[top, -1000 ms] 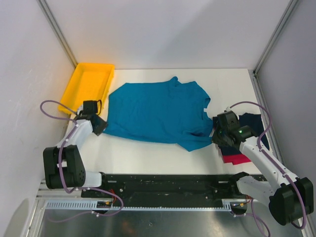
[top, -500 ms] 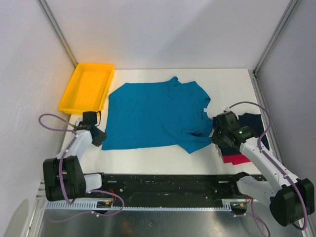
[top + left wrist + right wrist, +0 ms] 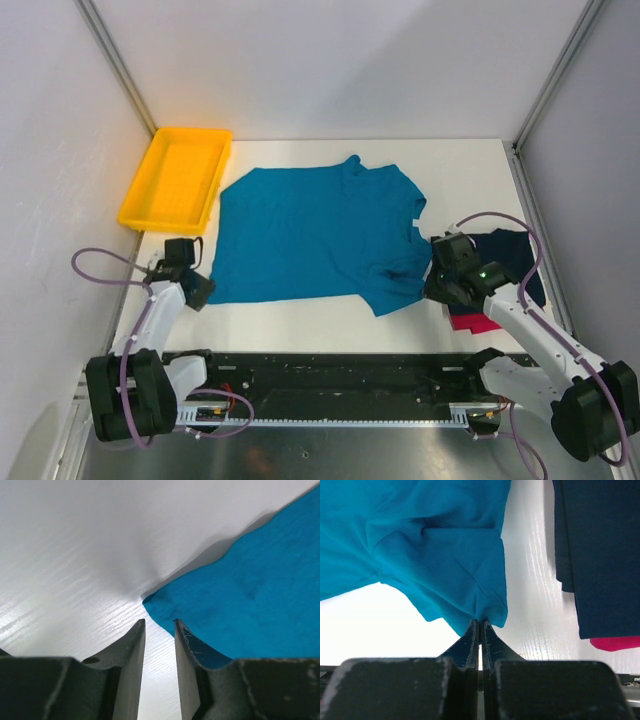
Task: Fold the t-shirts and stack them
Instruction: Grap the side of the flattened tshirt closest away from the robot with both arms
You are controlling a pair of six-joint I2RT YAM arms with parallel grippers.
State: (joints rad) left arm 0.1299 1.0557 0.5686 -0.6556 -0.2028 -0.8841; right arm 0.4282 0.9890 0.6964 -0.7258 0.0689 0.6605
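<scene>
The teal-blue t-shirt (image 3: 310, 235) lies spread flat in the middle of the table. My left gripper (image 3: 197, 291) sits at its near-left corner. In the left wrist view the gripper (image 3: 159, 624) has its jaws slightly apart with only bare table between them, and the shirt's corner (image 3: 155, 605) lies just past the tips. My right gripper (image 3: 433, 281) is shut on the shirt's near-right edge, pinching the hem (image 3: 487, 611) at its tips (image 3: 480, 622). The folded dark navy t-shirt (image 3: 508, 252) lies on the red-pink t-shirt (image 3: 478, 322) at the right; both show in the right wrist view (image 3: 600, 555), (image 3: 617, 643).
The yellow tray (image 3: 150, 185) stands at the far left of the table. The black rail with the arm bases (image 3: 340, 375) runs along the near edge. White walls close in the left, back and right sides.
My left gripper has moved toward the near edge, and the teal shirt's near-left corner now lies nearer too, straightening that edge. My right gripper shifted slightly nearer, still pinching the shirt.
</scene>
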